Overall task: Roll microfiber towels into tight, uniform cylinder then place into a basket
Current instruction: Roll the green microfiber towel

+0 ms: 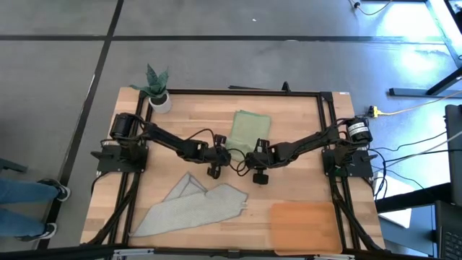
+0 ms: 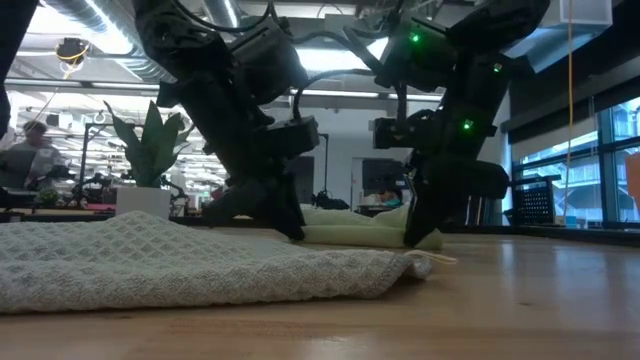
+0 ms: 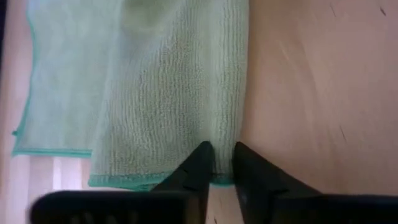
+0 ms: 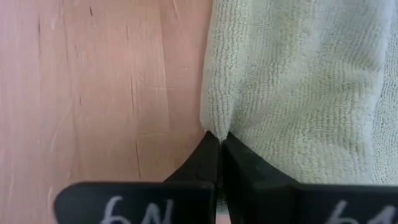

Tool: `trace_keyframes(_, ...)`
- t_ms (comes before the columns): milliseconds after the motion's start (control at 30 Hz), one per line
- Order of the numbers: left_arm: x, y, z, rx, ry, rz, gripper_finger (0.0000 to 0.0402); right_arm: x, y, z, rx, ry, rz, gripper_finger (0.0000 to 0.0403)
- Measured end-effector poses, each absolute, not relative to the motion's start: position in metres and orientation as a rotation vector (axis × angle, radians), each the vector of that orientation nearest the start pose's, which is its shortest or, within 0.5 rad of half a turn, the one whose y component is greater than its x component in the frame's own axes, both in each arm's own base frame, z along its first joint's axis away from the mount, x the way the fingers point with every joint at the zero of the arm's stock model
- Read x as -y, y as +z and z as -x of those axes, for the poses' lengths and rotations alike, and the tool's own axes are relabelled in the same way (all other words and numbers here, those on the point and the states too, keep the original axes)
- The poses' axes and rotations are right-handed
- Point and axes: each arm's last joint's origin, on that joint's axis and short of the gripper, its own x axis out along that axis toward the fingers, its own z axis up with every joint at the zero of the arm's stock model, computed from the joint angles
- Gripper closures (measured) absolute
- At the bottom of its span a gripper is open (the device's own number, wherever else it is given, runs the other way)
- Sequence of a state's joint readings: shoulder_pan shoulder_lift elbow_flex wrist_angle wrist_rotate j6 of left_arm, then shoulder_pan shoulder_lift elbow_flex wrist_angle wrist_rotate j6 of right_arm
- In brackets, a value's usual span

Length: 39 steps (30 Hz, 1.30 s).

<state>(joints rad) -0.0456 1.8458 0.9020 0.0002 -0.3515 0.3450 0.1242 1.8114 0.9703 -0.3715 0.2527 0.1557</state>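
Observation:
A pale green microfiber towel lies folded on the wooden table's far middle, and it also shows in the low view. My left gripper is at the towel's near-left corner, its fingers drawn close with cloth between them. My right gripper is shut on the towel's near-right part. A pale grey towel lies crumpled near the front edge, untouched. The orange-brown basket sits flat at the front right. My left gripper has the green towel's hemmed edge between its two fingers, close to a corner of the upper layer. It slants down from the table's left. The cloth lies flat on the table. My right gripper pinches the towel's edge between its two fingertips, slanting down from the table's right. The cloth puckers into a small fold at the tips. The rest lies flat on the table.
A small potted plant stands at the far left corner. The grey towel lies between the grippers and the front edge. Bare wood lies to the right of the green towel.

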Motion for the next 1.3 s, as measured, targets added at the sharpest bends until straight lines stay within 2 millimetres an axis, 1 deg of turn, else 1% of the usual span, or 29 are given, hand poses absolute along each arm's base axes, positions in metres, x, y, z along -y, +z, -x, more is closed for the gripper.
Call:
trace_keyframes(67, 0.005, 0.117, -0.34, -0.977, 0.119, -0.502, 0.0386, -0.033, 0.128, -0.323, -1.177, -0.204, 0.09, 0.0394)
trace_keyframes(100, 0.005, 0.117, -0.34, -0.979, 0.119, -0.502, 0.0393, -0.033, 0.128, -0.323, -1.176, -0.204, 0.09, 0.0394)
trace_keyframes(300, 0.007, 0.117, -0.338, -0.989, 0.053, -0.471, 0.04, -0.033, 0.128, -0.323, -1.181, -0.171, 0.055, 0.0395)
trace_keyframes(400, 0.01, 0.119, -0.334, -1.019, 0.014, -0.466, 0.0401, -0.035, 0.13, -0.325, -1.173, -0.138, -0.032, 0.0397)
trace_keyframes(533, 0.014, 0.124, -0.33, -1.038, -0.095, -0.384, 0.0401, -0.039, 0.139, -0.331, -1.175, -0.063, -0.115, 0.0398)
trace_keyframes(667, 0.017, 0.133, -0.331, -1.121, -0.16, -0.274, 0.0401, -0.044, 0.149, -0.339, -1.158, 0.048, -0.206, 0.0399)
trace_keyframes(800, 0.021, 0.147, -0.336, -1.169, -0.269, -0.179, 0.0401, -0.047, 0.156, -0.344, -1.155, 0.109, -0.315, 0.0399)
trace_keyframes(867, 0.023, 0.155, -0.34, -1.179, -0.294, -0.133, 0.0401, -0.049, 0.157, -0.344, -1.166, 0.12, -0.376, 0.0399)
trace_keyframes(1000, 0.024, 0.169, -0.344, -1.209, -0.292, -0.078, 0.0401, -0.05, 0.158, -0.344, -1.185, 0.121, -0.487, 0.0399)
trace_keyframes(1133, 0.023, 0.177, -0.347, -1.223, -0.248, -0.065, 0.0401, -0.051, 0.159, -0.343, -1.19, 0.099, -0.539, 0.04)
trace_keyframes(1200, 0.022, 0.181, -0.349, -1.221, -0.199, -0.065, 0.0401, -0.05, 0.162, -0.342, -1.192, 0.077, -0.563, 0.04)
trace_keyframes(1300, 0.021, 0.188, -0.352, -1.228, -0.143, -0.068, 0.0401, -0.048, 0.167, -0.338, -1.202, -0.005, -0.582, 0.04)
